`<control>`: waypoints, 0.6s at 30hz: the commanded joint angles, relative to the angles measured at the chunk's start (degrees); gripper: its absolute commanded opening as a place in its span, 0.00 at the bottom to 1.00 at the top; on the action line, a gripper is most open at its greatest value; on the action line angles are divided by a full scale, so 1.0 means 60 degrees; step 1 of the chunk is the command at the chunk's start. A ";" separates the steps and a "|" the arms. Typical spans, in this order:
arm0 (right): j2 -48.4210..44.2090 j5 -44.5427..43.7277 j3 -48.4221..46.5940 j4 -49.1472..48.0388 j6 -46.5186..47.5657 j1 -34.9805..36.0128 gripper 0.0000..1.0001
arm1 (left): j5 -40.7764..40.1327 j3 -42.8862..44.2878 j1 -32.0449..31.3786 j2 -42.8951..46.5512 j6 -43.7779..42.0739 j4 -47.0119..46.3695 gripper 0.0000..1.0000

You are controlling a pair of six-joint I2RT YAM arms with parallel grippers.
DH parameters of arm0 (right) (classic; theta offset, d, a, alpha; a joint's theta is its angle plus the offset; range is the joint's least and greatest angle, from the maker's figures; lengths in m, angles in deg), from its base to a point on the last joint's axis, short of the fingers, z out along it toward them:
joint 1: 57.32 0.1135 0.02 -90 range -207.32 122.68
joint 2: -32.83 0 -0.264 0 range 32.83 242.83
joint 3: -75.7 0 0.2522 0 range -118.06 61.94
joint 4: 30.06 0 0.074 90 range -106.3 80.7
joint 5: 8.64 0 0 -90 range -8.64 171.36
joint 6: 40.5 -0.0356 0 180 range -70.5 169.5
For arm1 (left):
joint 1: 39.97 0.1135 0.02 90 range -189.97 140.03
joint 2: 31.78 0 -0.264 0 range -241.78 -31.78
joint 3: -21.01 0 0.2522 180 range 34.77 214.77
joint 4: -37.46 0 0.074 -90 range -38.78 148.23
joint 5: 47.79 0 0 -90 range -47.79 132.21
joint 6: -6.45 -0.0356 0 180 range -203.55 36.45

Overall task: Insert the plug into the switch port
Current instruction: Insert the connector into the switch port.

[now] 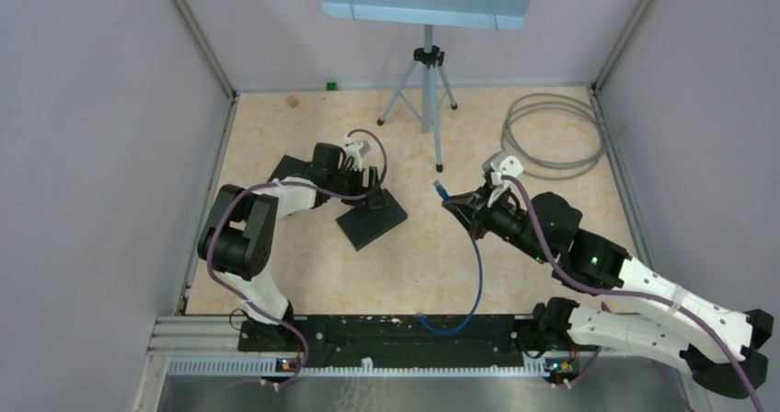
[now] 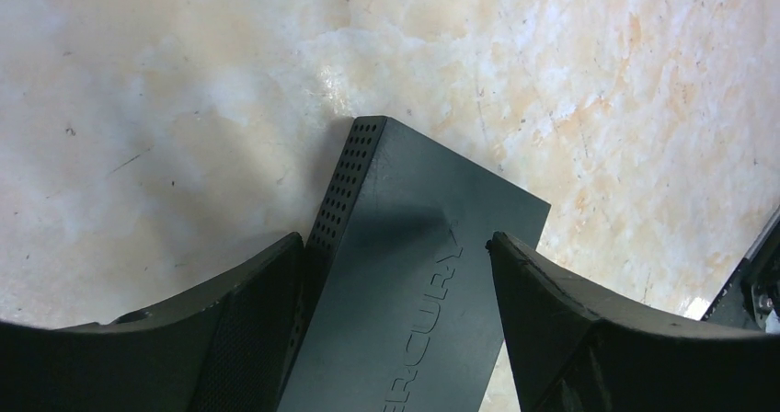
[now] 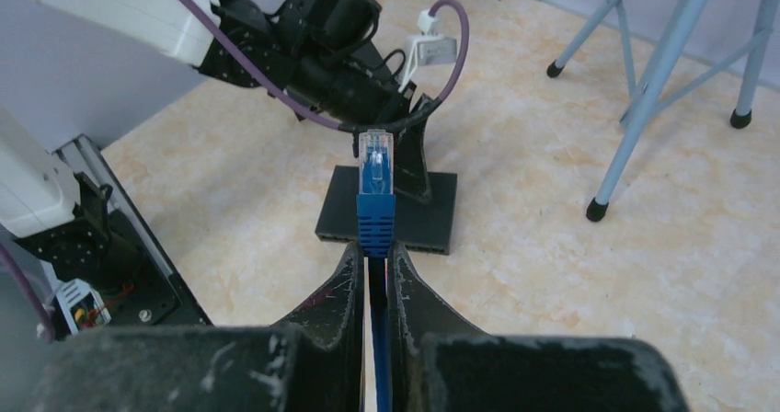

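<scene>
The black switch [image 1: 372,221] lies flat on the floor, left of centre. My left gripper [image 1: 372,191] stands over its far end and straddles it. In the left wrist view the switch [image 2: 414,274] fills the gap, with the left gripper [image 2: 397,239] open around its perforated side and its opposite edge. My right gripper [image 3: 372,251] is shut on the blue cable just behind the plug [image 3: 375,168]. The clear-tipped plug [image 1: 441,189] points at the switch [image 3: 441,210] from a short way off, not touching it. The port face on the near edge shows only faintly.
A tripod stand [image 1: 425,90] rises behind the switch, its legs [image 3: 644,99] to the right of the plug's line. A grey cable coil [image 1: 552,131] lies at the back right. The blue cable [image 1: 476,274] trails to the front rail [image 1: 386,331]. Another black slab [image 1: 290,166] sits by the left arm.
</scene>
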 commanded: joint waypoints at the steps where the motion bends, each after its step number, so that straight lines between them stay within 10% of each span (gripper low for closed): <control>1: -0.0308 -0.0489 -0.1008 -0.0176 -0.0237 -0.0016 0.00 | -0.0074 -0.0314 -0.0152 -0.0385 -0.0114 0.0708 0.82; 18: 0.0591 -0.2640 -0.0750 -0.1433 0.2757 -0.0016 0.00 | -0.2256 -0.0586 -0.0145 0.0834 0.0582 0.0656 0.92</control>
